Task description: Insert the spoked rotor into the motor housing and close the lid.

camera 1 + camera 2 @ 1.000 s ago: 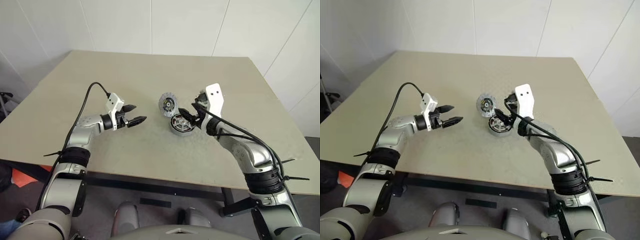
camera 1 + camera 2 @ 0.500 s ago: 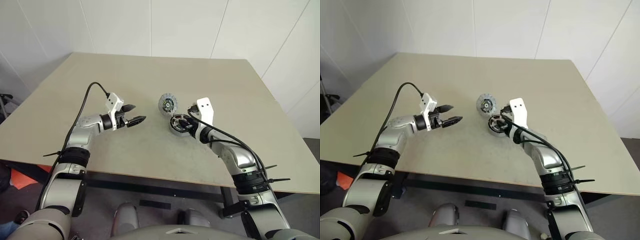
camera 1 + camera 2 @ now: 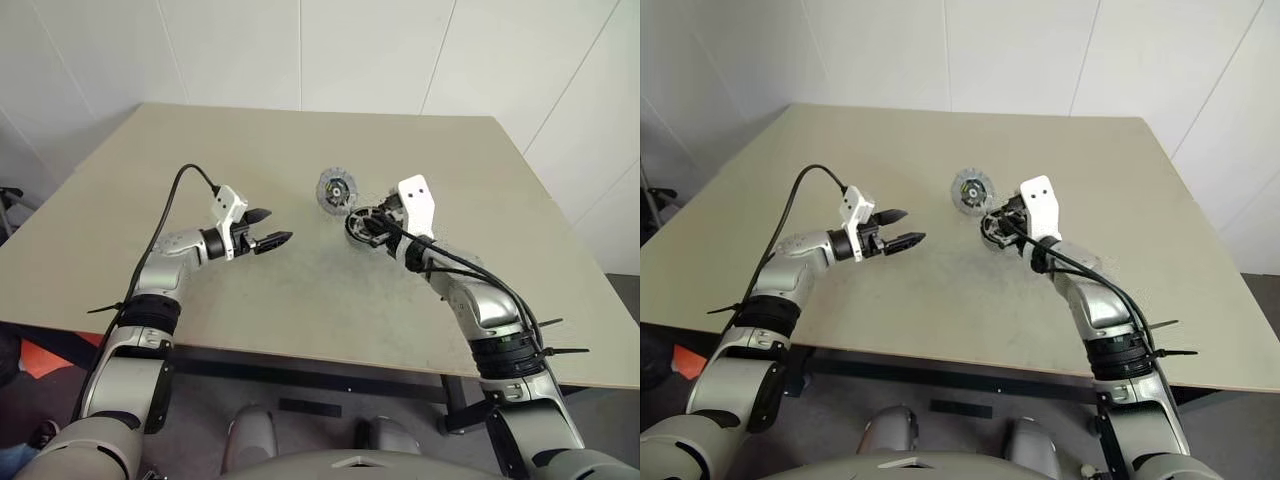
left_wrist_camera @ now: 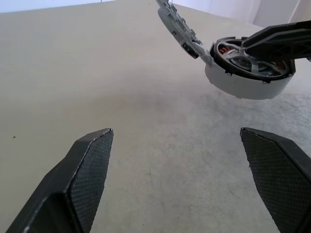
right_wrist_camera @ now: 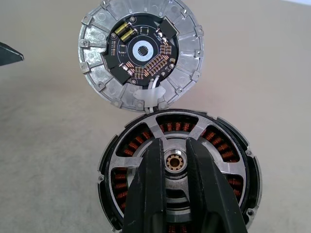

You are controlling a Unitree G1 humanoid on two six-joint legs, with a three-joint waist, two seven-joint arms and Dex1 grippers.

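Lifting now: your right gripper (image 5: 176,194) has closed on the rotor (image 5: 177,165) sitting in the housing (image 4: 248,82), raising it off the table (image 3: 300,290) | lid (image 5: 141,48) just beside | left gripper (image 3: 268,228) open, idle

Table (image 3: 300,150) is seen from above by both head views, facing forward-down; both arms are shared. Motor housing (image 5: 180,170) and lid (image 5: 141,48) are viewed close-up by right wrist, low and sidelong by left wrist.
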